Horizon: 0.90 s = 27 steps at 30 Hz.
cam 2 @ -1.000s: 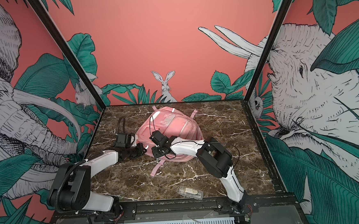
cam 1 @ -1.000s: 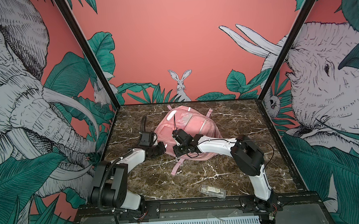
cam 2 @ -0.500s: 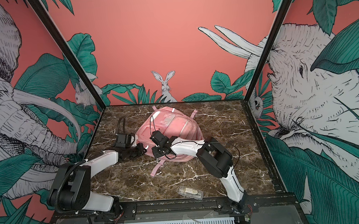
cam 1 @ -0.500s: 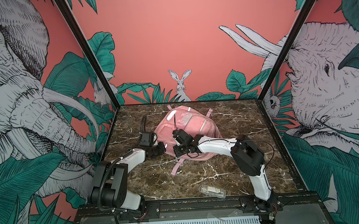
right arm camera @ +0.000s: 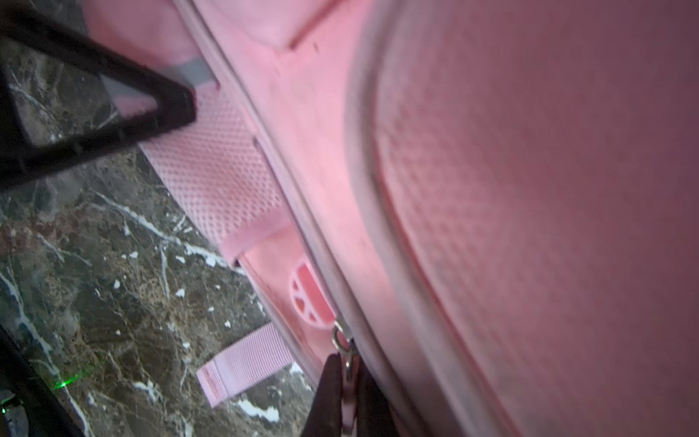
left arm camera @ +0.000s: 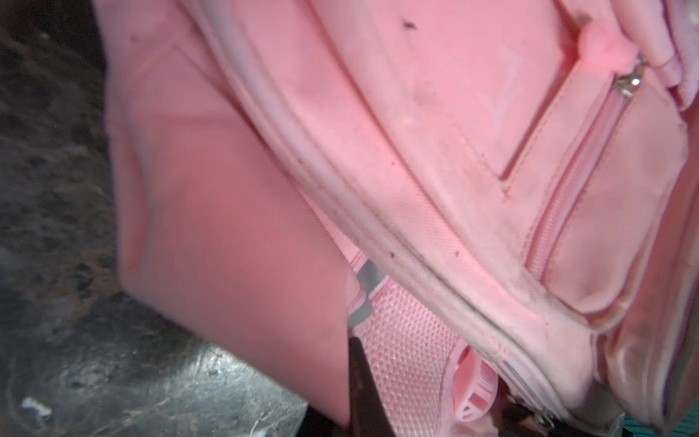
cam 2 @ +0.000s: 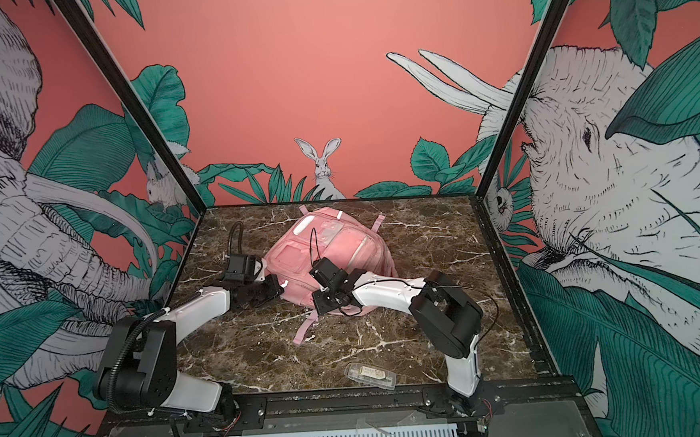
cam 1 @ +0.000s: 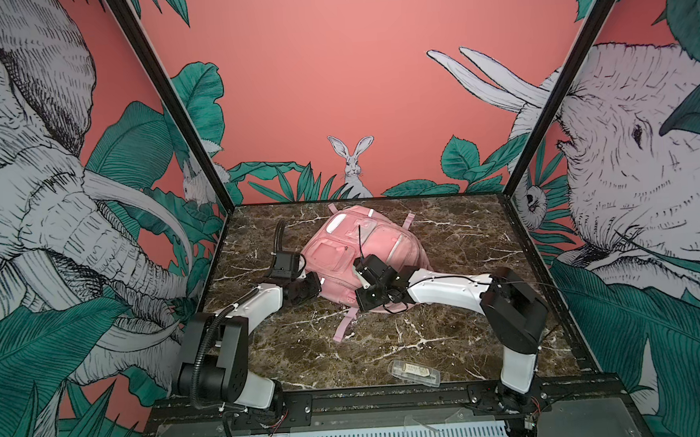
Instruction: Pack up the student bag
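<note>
1 student bag [cam 1: 369, 247], 1 case [cam 1: 414, 373].

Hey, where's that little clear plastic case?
In both top views the clear plastic case lies on the table near its front edge, just left of the right arm's base, apart from the student bag.

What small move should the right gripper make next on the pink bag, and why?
Probably draw the zipper pull a short way along its track. The right gripper is shut on that pull, the left gripper grips the student bag at its side to steady it, and the zip there looks closed, so packing cannot start.
</note>
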Motion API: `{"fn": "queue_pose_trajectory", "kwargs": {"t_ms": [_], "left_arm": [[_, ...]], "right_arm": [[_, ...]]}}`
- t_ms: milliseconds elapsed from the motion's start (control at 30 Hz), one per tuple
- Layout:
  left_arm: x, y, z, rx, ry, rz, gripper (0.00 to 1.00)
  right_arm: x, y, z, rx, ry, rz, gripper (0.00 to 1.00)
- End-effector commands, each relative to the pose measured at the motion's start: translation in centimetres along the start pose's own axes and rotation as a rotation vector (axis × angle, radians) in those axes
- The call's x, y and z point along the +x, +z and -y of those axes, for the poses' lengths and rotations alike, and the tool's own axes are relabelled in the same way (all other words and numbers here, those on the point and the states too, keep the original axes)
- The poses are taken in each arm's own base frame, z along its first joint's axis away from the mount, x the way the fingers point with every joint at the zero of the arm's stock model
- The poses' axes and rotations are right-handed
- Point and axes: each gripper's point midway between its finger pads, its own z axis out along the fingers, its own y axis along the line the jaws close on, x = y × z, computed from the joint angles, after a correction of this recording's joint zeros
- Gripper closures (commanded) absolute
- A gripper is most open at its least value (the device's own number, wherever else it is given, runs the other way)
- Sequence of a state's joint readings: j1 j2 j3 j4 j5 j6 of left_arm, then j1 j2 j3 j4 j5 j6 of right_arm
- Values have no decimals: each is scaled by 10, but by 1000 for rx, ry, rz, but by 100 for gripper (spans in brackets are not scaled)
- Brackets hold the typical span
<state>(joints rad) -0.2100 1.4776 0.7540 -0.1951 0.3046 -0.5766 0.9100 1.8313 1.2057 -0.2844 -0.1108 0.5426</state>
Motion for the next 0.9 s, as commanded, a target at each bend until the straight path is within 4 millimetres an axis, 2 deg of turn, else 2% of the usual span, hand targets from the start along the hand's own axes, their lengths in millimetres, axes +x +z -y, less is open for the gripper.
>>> {"fn": "queue_pose_trajectory", "kwargs": {"t_ms": [0, 200, 267, 400, 500, 633, 667, 800, 867], "left_arm": [[-34, -10, -11, -59, -21, 102, 100], [-46, -7, -17, -70, -41, 115, 100], [-49, -5, -18, -70, -47, 117, 100], [-62, -3, -18, -72, -52, 132, 100], [-72, 4, -14, -58, -46, 121, 100], [-78, 11, -1, 1, -41, 90, 98], [-79, 9, 1, 4, -40, 96, 92], [-73, -1, 6, 23, -17, 102, 61], [-66, -6, 6, 35, -11, 92, 52]], "right_arm": [[22, -23, 25, 71, 3, -46, 94], [49, -46, 70, 161, 26, -70, 94], [49, -57, 80, 182, 33, -50, 94], [49, -61, 92, 231, 22, -48, 94], [44, -58, 82, 195, 22, -51, 94], [29, -58, 54, 133, -13, -19, 96], [31, -51, 50, 135, -21, -39, 96], [23, -48, 24, 93, -60, -30, 96], [20, -47, 14, 78, -74, -28, 97]]}}
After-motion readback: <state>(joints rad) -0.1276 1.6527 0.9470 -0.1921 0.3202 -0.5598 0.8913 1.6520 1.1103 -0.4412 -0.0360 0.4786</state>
